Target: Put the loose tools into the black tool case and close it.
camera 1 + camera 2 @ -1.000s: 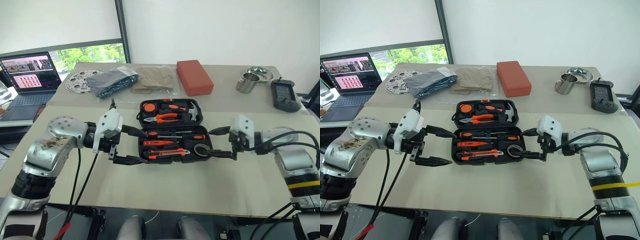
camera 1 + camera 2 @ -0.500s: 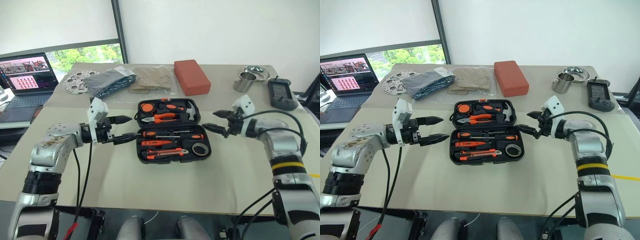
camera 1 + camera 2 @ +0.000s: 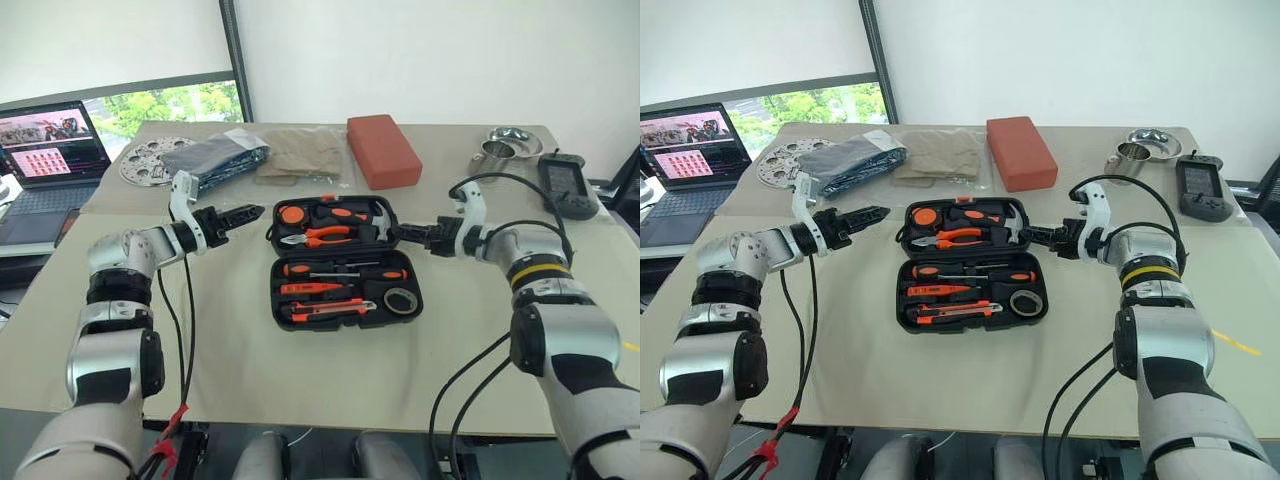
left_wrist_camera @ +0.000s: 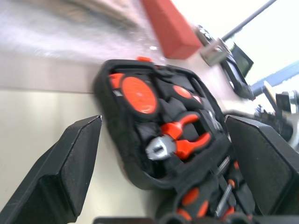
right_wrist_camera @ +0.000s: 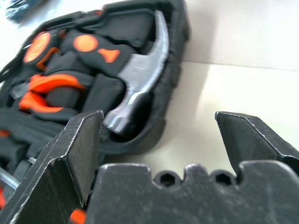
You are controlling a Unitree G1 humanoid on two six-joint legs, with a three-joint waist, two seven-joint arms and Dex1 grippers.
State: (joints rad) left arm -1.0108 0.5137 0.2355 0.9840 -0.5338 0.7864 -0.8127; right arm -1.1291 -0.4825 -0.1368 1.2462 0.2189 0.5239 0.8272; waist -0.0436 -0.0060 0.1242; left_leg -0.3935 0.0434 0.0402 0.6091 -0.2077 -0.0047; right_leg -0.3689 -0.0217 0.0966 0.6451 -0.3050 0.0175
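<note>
Head view: both tools (image 3: 243, 213) (image 3: 400, 234) flank the open case (image 3: 342, 262).

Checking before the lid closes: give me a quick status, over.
Left claw open, right claw open, flanking the far half of the black tool case. Case lies open, tools seated in their slots. Nothing in the way.

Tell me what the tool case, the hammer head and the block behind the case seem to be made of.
Tool case: black moulded plastic, matte, with shaped slots. Hammer head: bare metal, probably steel, with a dull brushed grey sheen. Red block: matte brick-red, perhaps foam or rubber; the look leaves it open.
</note>
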